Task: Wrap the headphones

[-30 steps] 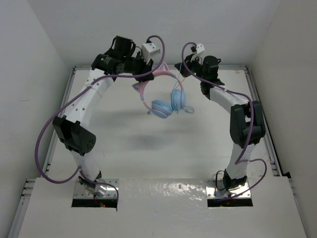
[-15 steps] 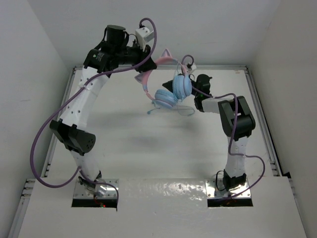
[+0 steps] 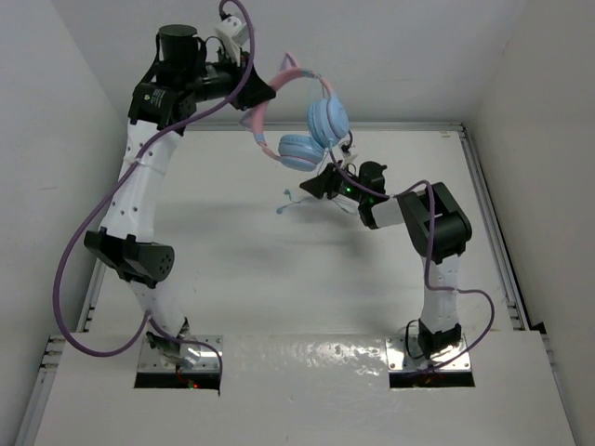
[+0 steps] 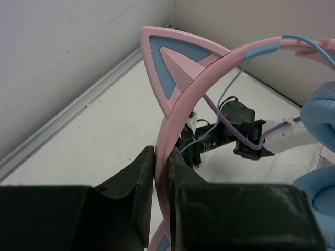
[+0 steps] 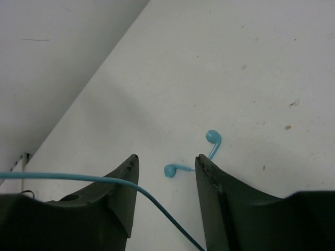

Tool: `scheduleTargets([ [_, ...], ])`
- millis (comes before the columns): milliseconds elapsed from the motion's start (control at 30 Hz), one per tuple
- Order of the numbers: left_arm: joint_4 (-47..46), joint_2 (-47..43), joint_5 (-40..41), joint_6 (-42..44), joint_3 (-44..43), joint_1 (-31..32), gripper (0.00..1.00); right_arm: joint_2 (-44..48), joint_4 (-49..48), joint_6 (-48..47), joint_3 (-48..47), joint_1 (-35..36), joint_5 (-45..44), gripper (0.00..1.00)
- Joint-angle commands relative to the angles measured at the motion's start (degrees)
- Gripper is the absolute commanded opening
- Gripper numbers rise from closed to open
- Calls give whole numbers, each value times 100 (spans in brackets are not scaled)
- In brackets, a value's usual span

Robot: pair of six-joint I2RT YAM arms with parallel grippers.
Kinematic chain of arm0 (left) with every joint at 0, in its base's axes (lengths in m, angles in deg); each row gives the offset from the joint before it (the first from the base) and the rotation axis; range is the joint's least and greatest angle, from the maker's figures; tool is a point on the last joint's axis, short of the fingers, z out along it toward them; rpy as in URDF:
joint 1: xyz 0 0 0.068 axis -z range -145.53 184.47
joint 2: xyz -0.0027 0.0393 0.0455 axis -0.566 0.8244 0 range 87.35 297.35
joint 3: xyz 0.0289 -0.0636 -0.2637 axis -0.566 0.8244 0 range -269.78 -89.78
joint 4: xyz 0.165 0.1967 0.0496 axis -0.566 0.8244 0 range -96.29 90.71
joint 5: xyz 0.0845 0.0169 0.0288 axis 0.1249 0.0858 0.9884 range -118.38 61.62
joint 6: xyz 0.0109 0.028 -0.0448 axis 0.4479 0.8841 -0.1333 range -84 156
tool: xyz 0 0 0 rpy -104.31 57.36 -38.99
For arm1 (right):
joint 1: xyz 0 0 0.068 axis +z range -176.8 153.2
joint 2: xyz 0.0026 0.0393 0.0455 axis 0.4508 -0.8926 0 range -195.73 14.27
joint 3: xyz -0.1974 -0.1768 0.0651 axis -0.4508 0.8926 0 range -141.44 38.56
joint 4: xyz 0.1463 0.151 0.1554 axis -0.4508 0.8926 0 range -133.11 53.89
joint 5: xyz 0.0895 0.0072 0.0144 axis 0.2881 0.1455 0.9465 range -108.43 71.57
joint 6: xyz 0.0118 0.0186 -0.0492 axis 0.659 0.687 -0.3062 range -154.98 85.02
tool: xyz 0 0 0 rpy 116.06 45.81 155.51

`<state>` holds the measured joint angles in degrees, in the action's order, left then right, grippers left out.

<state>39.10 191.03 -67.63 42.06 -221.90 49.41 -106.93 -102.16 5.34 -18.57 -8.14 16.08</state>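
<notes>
Left gripper [image 4: 162,157] pinched shut on the headphones [image 3: 311,130] by the pink band, held high at 12 o'clock above the surface [image 3: 232,251]. Right gripper [image 5: 166,162], at their 6 o'clock, stood parted, with the cord [image 5: 63,177] running loose between its fingers.

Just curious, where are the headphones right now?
Seen from above, the headphones hang in mid-air toward the back, headband pinched by the left gripper, close to the right gripper.
</notes>
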Motion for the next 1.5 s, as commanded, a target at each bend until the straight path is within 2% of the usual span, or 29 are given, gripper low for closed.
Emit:
scheduleTargets([
  [0, -539, 47, -356, -483, -306, -123, 0, -69, -415, -138, -263, 164, -250, 46],
  [33, -548, 47, -356, -492, -306, -140, 0, -113, -354, -216, -308, 226, -338, 41],
  [67, -557, 38, -356, -510, -306, -149, 0, -131, -310, -252, -369, 252, -565, 29],
  [133, -618, 30, -365, -554, -306, -237, 0, -218, -178, -252, -457, 270, -594, 14],
  [200, -845, 47, -487, -1000, -297, -499, 0, -237, 15, -261, -519, 288, -506, 1],
  [300, -1267, 144, -611, -1739, -262, -868, 0, -70, 497, -593, -405, 507, -523, 0],
  [433, -1838, 415, -401, -2695, -192, -1150, 0, 159, 1000, -999, -448, 1280, -831, 0],
  [533, -1972, 636, 160, -3206, -139, -1274, 0, 185, 1158, -1174, -755, 1798, -735, 0],
  [700, -2025, 926, 752, -3612, -60, -1494, 0, 291, 2054, -1456, -1326, 2449, -312, 0],
  [800, -1885, 988, 1242, -3323, -7, -1494, 0, 273, 2397, -1360, -1784, 2660, 231, 0],
  [833, -1797, 1040, 1644, -3096, -7, -1494, 0, 291, 2520, -1386, -2046, 2713, 476, 0],
  [900, -1595, 1075, 2303, -2622, 62, -1494, 0, 439, 2976, -1517, -2267, 2828, 654, 0],
  [1033, -1865, 1049, 3369, -1812, 431, -1433, 0, 870, 3495, -1868, -2583, 2977, 821, 0],
  [1267, -2297, 1102, 4011, -924, 818, -1275, 0, 1090, 3698, -1948, -3155, 3012, 883, 0],
  [1400, -2813, 874, 4486, 338, 1581, -968, 0, 1222, 4390, -2211, -3795, 2942, 795, 0],
  [1467, -3044, 681, 4627, 963, 2241, -862, 0, 1301, 4795, -2405, -4086, 2785, 568, 0],
])
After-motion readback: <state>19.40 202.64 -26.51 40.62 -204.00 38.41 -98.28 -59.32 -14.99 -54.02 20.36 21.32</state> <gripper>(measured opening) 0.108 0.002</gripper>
